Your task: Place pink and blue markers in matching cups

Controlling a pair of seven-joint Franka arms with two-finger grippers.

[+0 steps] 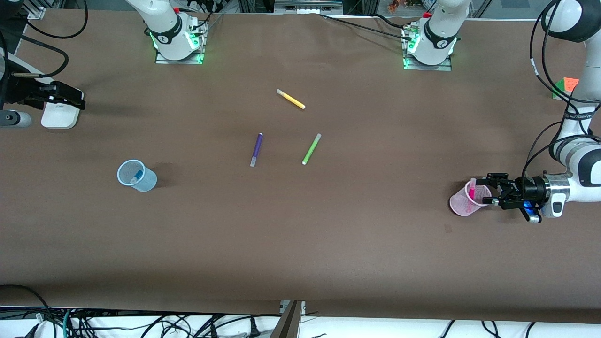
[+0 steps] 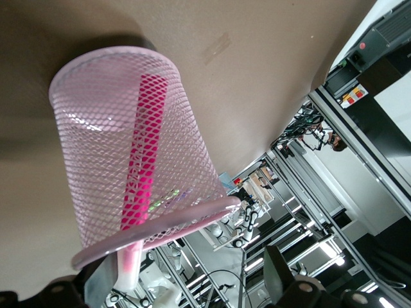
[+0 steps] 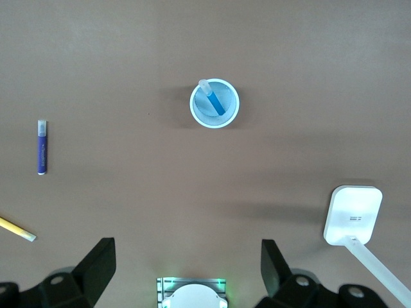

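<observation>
The pale pink cup point(image 1: 462, 203) stands near the left arm's end of the table with the magenta marker point(image 1: 472, 190) upright in it. In the left wrist view the cup point(image 2: 96, 122) fills the picture and the marker point(image 2: 144, 154) leans inside, its pale end past the rim. My left gripper point(image 1: 489, 190) point(image 2: 186, 276) is open, level with the cup's rim, one finger on each side of it. The pale blue cup point(image 1: 137, 176) point(image 3: 214, 103) stands toward the right arm's end with the sky blue marker point(image 1: 136, 177) point(image 3: 213, 99) in it. My right gripper point(image 1: 70, 97) point(image 3: 187, 256) waits high up, open and empty.
A dark purple marker point(image 1: 256, 149) point(image 3: 41, 147), a lime green marker point(image 1: 311, 149) and a yellow marker point(image 1: 291, 99) point(image 3: 18, 229) lie mid-table. A white flat device point(image 1: 58, 115) point(image 3: 352, 215) sits under the right gripper. A colourful cube point(image 1: 566, 87) sits at the left arm's end.
</observation>
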